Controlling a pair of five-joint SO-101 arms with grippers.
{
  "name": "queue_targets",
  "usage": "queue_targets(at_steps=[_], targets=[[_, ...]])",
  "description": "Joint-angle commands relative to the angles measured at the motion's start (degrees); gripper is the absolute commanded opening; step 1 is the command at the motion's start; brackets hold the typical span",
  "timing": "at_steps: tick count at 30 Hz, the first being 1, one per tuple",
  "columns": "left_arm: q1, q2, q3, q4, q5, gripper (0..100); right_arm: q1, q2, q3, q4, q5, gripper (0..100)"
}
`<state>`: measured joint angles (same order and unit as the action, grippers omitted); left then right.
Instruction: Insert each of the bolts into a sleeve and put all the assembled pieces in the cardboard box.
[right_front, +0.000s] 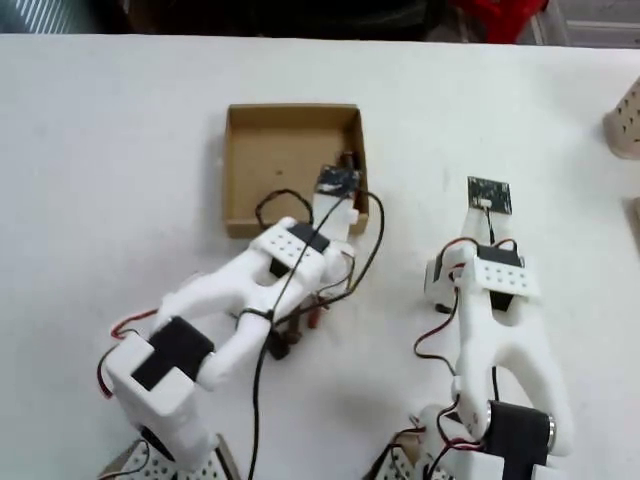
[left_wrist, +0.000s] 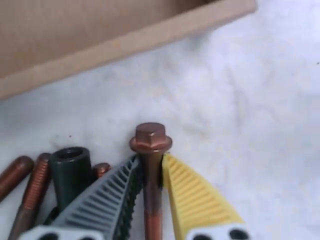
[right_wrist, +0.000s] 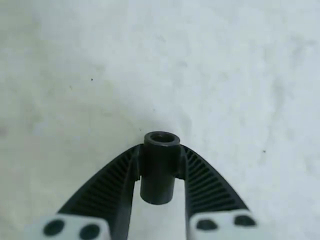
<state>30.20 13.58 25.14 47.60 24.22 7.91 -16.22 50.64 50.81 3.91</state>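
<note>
Your left gripper (left_wrist: 151, 160) is clamped on the copper hex-head bolt (left_wrist: 150, 137) just below its head, and your right gripper (right_wrist: 160, 148) pinches the dark cylindrical sleeve (right_wrist: 160, 172). Either part could pivot in its grip and miss when you mate them. Beyond lie loose copper bolts (left_wrist: 32, 182), the brown cardboard box (left_wrist: 125, 45), the white table (left_wrist: 250, 100) and a dark room edge (right_front: 300, 15).

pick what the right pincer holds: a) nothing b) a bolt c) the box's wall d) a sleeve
d: the right pincer is shut on a dark sleeve, hollow end showing; the bolt is in the left pincer.
</note>
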Motion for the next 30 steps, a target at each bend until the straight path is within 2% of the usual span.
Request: queue_targets(at_steps=[1, 10, 18, 26, 30], targets=[[0.7, -7.4, 2.4, -1.0, -0.6, 2, 0.1, -2.3, -0.3, -0.5, 0.4, 1.7], [0.3, -22.3, 15.2, -10.0, -0.7, 2, -5.1, -3.8, 1.6, 0.0, 0.4, 1.7], [-2.3, -34.0, 20.4, -10.3, -0.7, 2, -7.2, -11.1, 2.9, 2.1, 0.4, 1.7], [-8.0, -42.8, 23.3, -10.4, -0.5, 2, -18.4, -22.9, 8.9, 0.7, 0.4, 1.7], [-12.6, -43.6, 23.5, -10.5, -0.3, 2, -23.3, -29.1, 14.4, -7.9, 0.4, 1.7]])
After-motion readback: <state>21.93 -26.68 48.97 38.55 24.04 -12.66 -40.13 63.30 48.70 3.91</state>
